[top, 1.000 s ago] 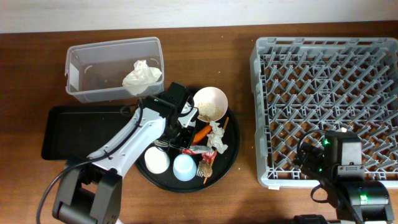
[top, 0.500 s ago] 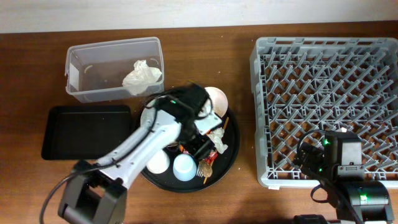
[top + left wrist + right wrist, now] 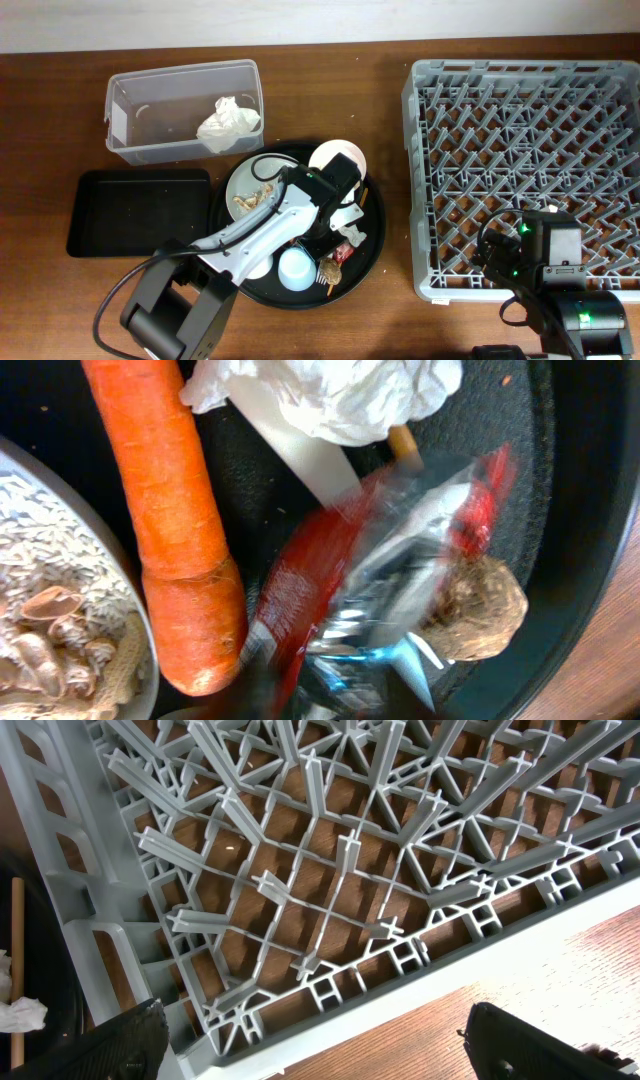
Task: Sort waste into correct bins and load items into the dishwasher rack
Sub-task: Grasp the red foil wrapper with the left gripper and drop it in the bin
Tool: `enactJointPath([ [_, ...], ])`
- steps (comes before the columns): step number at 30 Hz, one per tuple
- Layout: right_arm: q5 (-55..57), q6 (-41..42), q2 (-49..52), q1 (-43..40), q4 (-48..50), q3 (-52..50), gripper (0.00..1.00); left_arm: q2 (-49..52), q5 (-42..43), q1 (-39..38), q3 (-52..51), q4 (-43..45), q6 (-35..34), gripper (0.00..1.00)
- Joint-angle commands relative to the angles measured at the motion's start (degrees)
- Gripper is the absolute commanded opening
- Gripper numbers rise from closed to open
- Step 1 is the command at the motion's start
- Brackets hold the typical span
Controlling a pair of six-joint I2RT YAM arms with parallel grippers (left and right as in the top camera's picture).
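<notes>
Desk (image 3: 40,120) held crowded tray (image 3: 378,240); left tool (image 3: 330,215) spread: couldn't tell; you needed to pinch only wrapper (image 3: 310,590), avoiding carrot (image 3: 165,510).

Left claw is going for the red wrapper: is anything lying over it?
Nothing visible lies over the red wrapper. The carrot piece lies along one side, the brown lump sits against the other, and a napkin lies just beyond its far end.
</notes>
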Motion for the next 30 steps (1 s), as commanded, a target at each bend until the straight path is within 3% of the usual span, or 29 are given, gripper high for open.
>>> enactJointPath([
  [1, 0.1, 0.3, -0.1, 0.2, 0.0, 0.8, 0.98, 0.0, -3.7, -0.2, 2.1, -0.1, -0.9, 0.06],
  [3, 0.1, 0.3, -0.1, 0.2, 0.0, 0.8, 0.98, -1.9, -7.7, -0.2, 5.9, -0.1, -2.2, 0.00],
  [6, 0.1, 0.3, -0.1, 0.2, 0.0, 0.8, 0.98, -6.8, -10.5, 1.3, 9.4, 0.0, -2.3, 0.00],
  [9, 0.1, 0.3, -0.1, 0.2, 0.0, 0.8, 0.98, -9.5, -12.2, 9.7, 11.6, 2.5, -5.0, 0.00],
  [14, 0.1, 0.3, -0.1, 0.2, 0.0, 0.8, 0.98, -9.5, -11.5, 27.9, 12.0, 17.3, -8.9, 0.02],
  [19, 0.0, 0.3, -0.1, 0.2, 0.0, 0.8, 0.98, -3.1, -9.6, 35.1, 12.0, 27.6, -8.9, 0.08],
  [20, -0.1, 0.3, -0.1, 0.2, 0.0, 0.8, 0.98, -1.2, -9.2, 35.7, 12.0, 28.2, -8.9, 0.12],
  [21, -0.4, 0.3, -0.1, 0.2, 0.0, 0.8, 0.98, 1.2, -8.0, 36.6, 12.0, 28.5, -8.9, 0.28],
  [24, -2.4, 0.3, -0.1, 0.2, 0.3, 0.8, 0.98, 1.7, -7.0, 37.3, 12.5, 28.4, -8.9, 0.59],
  [26, -6.6, -3.1, -0.1, 0.2, 1.2, 0.8, 0.98, -0.5, -6.7, 37.2, 14.8, 23.0, -10.3, 0.99],
  [27, -11.4, -7.3, -0.1, 0.3, 2.4, 0.9, 0.98, -4.2, -6.8, 37.3, 16.2, 13.3, -15.3, 0.99],
  [30, -18.8, -13.1, 0.9, 0.3, 2.7, 3.1, 1.00, -9.6, -6.8, 37.3, 16.2, -2.6, -23.7, 0.99],
])
